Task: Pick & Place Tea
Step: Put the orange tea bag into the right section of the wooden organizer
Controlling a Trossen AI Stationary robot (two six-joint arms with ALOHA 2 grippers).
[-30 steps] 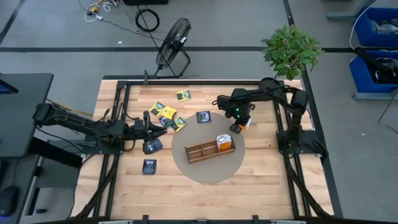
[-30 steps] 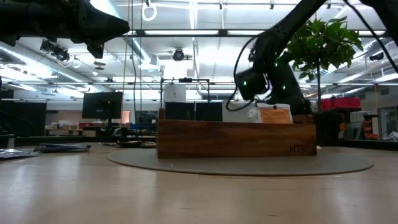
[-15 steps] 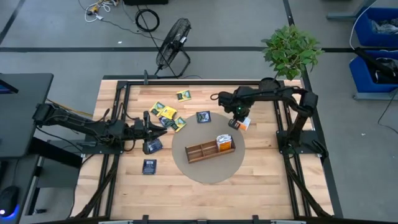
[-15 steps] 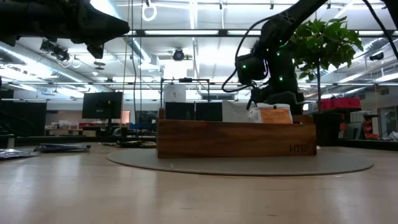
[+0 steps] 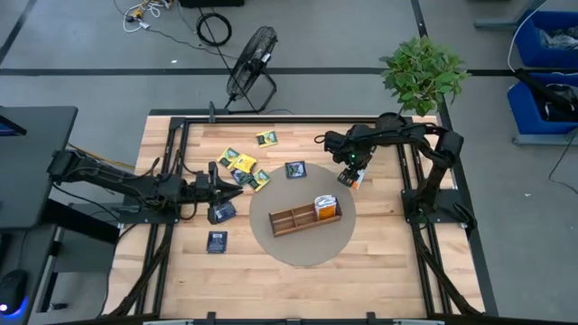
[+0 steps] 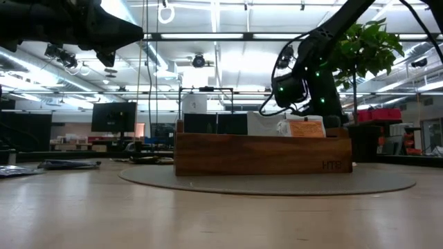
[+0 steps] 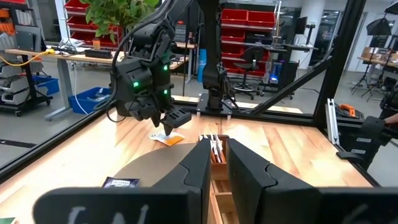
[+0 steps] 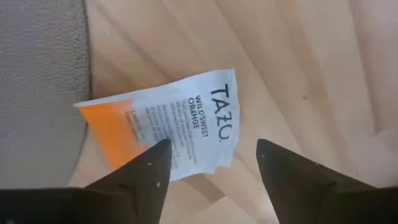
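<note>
Fingers of the right gripper stood spread apart, empty, right above an orange-and-white tea sachet lying flat on the wooden table, just beside the round grey mat. More orange-and-white sachets stood in the end compartment of the wooden tray. Yellow-and-green sachets and dark sachets lay scattered on the table. The left gripper hovered near them, jaws nearly closed on nothing visible.

Four cameras, one desk
Overhead looked straight down; low sat level; both shared the brown three-compartment wooden tray.
</note>
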